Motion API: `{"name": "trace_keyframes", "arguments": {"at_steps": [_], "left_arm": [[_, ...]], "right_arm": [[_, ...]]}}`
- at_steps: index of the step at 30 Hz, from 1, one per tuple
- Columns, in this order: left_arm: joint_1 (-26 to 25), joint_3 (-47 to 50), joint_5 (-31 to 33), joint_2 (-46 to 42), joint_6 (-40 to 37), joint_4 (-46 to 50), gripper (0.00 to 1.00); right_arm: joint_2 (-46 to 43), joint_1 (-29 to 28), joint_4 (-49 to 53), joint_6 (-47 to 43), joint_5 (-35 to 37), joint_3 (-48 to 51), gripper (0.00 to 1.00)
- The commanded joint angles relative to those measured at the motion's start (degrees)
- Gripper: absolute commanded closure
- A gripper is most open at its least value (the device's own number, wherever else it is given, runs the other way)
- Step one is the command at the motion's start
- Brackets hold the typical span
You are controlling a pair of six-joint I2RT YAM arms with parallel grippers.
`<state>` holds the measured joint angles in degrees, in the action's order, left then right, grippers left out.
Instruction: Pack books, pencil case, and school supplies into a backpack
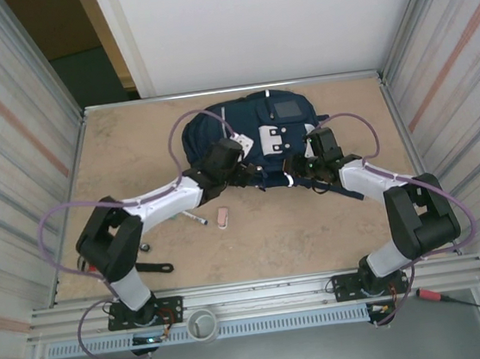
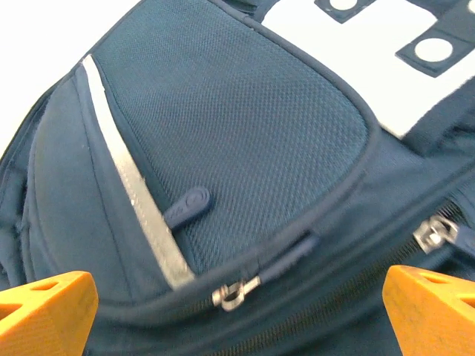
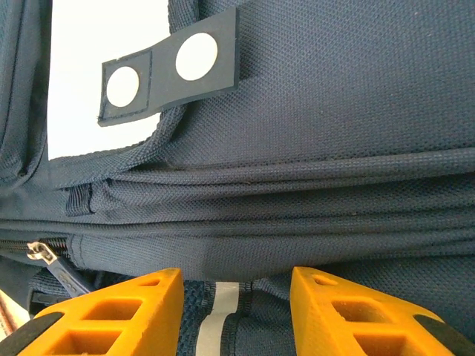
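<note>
Left end effector spread wide above the backpack. Right end effector half-parted against its fabric; grip unclear.

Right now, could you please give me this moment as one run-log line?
left gripper: jaws open at backpack | right gripper: jaws part-open against backpack, grip unclear | marker: on table

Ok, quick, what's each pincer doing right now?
Left pincer: open, holding nothing.
Right pincer: part-open against the backpack.
</note>
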<state>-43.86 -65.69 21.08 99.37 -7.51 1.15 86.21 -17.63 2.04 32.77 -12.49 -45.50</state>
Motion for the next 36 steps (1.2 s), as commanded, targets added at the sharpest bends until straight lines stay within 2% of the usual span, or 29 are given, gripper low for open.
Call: {"name": "trace_keyframes", "arguments": {"at_steps": [1, 6, 19, 24, 28, 36], "left_arm": [[0.0, -4.8, 5.6, 4.1, -1.6, 2.7, 0.01], [0.6, -6.7, 8.7, 7.2, -2.5, 2.9, 0.01], [4.8, 1.7, 2.6, -0.3, 1.9, 3.5, 0.08], [5.9, 6.5, -3.0, -4.7, 4.7, 2.5, 0.09], [8.4, 9.4, -6.5, -7.6, 7.1, 2.5, 0.14], [10.0, 12.8, -18.5, -13.2, 10.1, 0.0, 0.18]], "right_arm": [[0.3, 0.9, -0.6, 0.0, -0.8, 1.1, 0.59], [0.2, 1.5, -0.2, -0.4, -0.9, 1.4, 0.59], [1.6, 2.4, 0.4, -1.0, -1.4, 1.5, 0.59], [1.6, 2.5, 0.7, -1.2, -1.4, 1.3, 0.59], [1.2, 2.6, 0.8, -1.3, -1.5, 1.3, 0.59], [0.4, 2.4, 0.8, -1.5, -1.6, 1.4, 0.59]]}}
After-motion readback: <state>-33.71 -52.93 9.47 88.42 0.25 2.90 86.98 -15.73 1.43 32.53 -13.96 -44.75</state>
